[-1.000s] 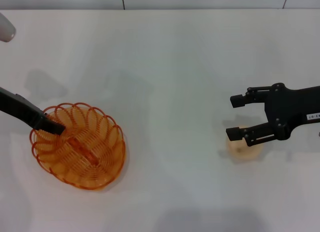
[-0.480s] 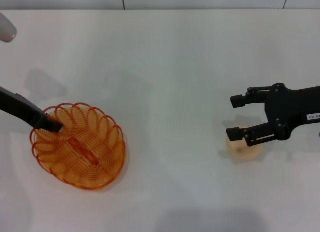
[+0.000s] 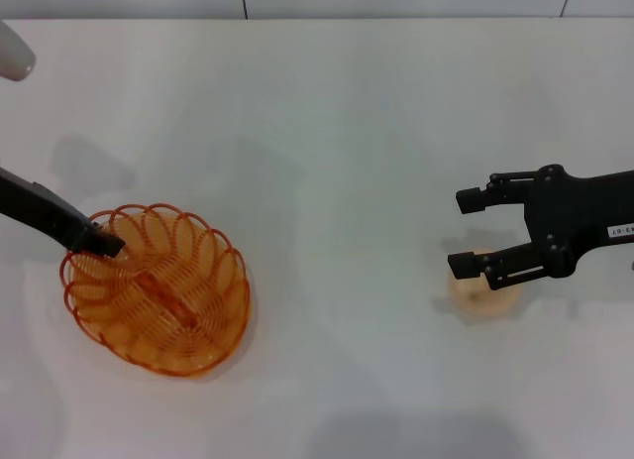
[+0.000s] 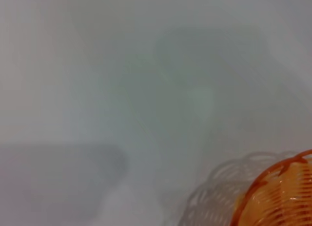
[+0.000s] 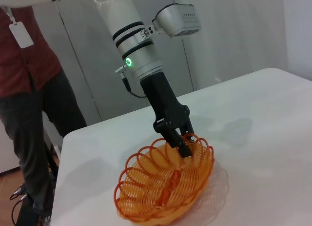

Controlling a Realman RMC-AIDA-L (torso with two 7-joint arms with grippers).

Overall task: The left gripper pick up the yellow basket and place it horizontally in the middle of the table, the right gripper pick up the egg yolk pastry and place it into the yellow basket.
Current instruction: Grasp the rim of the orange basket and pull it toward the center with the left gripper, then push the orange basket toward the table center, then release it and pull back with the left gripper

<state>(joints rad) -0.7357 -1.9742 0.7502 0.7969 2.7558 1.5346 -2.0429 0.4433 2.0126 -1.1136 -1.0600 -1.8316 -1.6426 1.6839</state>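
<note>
The yellow basket [image 3: 156, 292] sits on the white table [image 3: 327, 132] at the left, its long axis running diagonally. My left gripper [image 3: 103, 245] is closing on the basket's far-left rim. In the right wrist view this left gripper [image 5: 183, 147] is closing on the rim loops, and the yellow basket [image 5: 163, 187] still rests on the table. The left wrist view catches only an edge of the yellow basket [image 4: 285, 196]. My right gripper [image 3: 468, 233] hangs open at the right. The egg yolk pastry [image 3: 485, 294] lies just under its nearer finger, partly covered by it.
A person in a red shirt [image 5: 29, 84] stands beyond the table's far-left side. A white part of the left arm [image 3: 14, 55] shows at the far left corner. The table's far edge [image 3: 327, 20] meets a grey wall.
The left gripper's tip has edged slightly toward the far left with the basket's rim; the basket has barely shifted. The right gripper and the pastry have not moved.
</note>
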